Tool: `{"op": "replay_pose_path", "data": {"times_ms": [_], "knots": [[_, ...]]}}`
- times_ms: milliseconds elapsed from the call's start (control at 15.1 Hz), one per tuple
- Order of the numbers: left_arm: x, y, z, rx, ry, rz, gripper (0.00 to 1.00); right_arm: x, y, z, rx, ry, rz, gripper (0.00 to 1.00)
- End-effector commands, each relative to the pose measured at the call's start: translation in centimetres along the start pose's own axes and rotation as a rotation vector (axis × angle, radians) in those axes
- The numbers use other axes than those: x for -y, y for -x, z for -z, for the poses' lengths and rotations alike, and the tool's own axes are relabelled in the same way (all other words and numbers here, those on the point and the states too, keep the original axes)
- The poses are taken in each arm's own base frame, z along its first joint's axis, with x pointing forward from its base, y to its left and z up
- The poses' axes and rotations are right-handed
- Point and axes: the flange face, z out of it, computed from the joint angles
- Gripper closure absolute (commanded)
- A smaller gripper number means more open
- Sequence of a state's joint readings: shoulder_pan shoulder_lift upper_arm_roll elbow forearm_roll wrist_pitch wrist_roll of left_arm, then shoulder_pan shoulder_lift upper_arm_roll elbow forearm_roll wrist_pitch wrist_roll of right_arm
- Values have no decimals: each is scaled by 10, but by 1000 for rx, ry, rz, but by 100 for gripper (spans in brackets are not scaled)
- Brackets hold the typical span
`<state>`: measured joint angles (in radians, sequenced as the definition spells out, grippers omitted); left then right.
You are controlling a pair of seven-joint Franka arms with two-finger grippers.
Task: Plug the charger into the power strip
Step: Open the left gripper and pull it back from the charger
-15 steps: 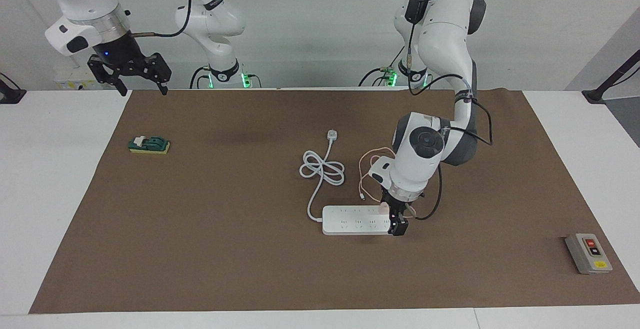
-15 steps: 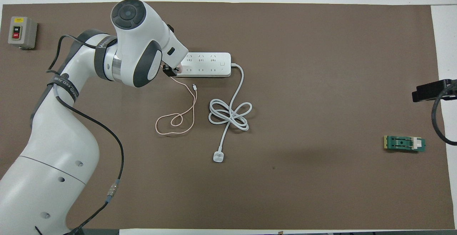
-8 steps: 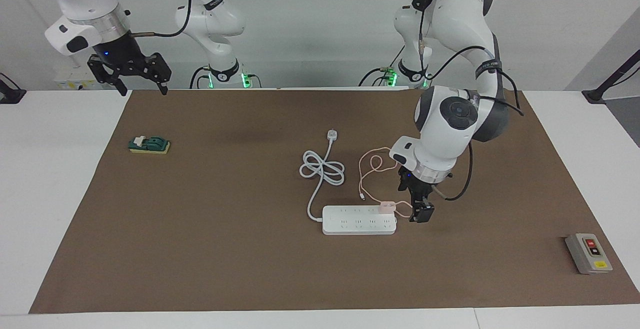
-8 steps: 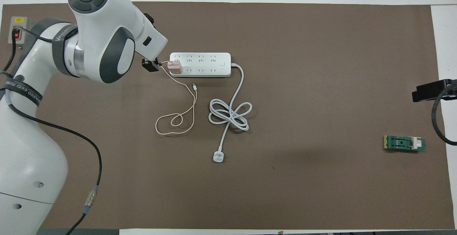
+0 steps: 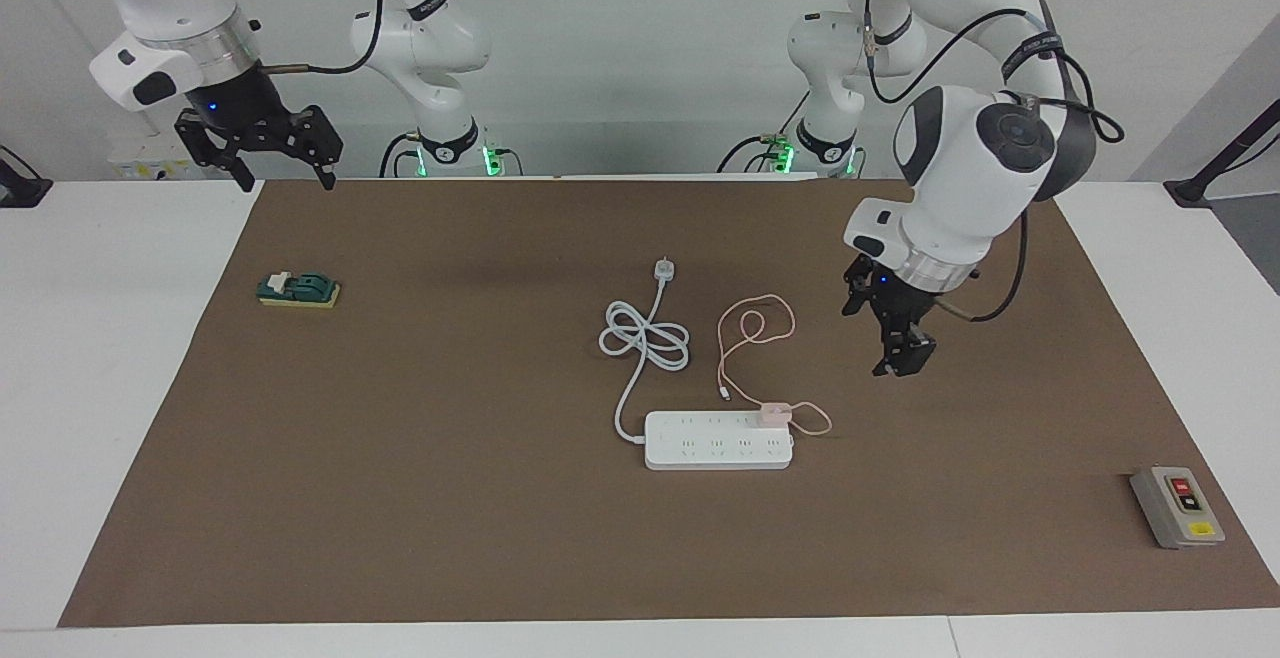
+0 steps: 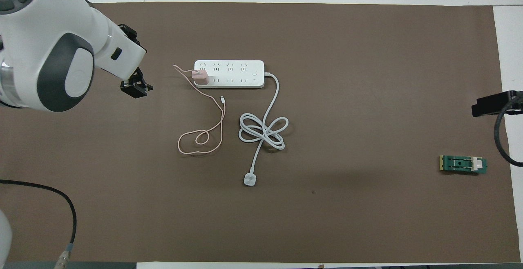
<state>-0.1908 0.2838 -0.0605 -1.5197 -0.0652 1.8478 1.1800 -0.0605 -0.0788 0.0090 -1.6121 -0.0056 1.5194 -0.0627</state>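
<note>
The small pink cube charger [image 5: 775, 411] sits plugged into the flat white power strip [image 5: 718, 441], at its end toward my left arm. My left gripper [image 5: 893, 355] hangs empty over bare brown mat [image 5: 400, 498], how far open I cannot tell. My right gripper [image 5: 268, 160] waits spread open.

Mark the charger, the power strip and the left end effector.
charger [image 6: 199, 77], overhead view, top face of the pink cube seated on the strip.
power strip [image 5: 700, 446], facing view, bare top face between socket rows.
left end effector [image 5: 899, 362], facing view, between its fingertips, raised over the brown mat.
</note>
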Motion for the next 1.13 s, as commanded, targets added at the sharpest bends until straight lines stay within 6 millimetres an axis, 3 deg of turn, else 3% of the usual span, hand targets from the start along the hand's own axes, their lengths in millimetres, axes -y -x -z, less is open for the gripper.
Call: {"op": "replay_pose_path", "data": {"times_ms": [0, 398, 598, 797, 1062], "knots": [[-11, 27, 28, -3, 16, 38, 0, -2, 5, 3, 2, -14, 19, 0], [-40, 71, 98, 64, 5, 288, 0, -3, 5, 4, 0, -14, 16, 0], [-52, 119, 135, 84, 4, 424, 0, -4, 5, 3, 2, -14, 17, 0], [-59, 130, 142, 103, 26, 610, 0, -3, 5, 4, 0, -14, 13, 0], [-58, 129, 146, 97, -12, 1027, 0, -5, 5, 3, 2, -14, 14, 0]]}}
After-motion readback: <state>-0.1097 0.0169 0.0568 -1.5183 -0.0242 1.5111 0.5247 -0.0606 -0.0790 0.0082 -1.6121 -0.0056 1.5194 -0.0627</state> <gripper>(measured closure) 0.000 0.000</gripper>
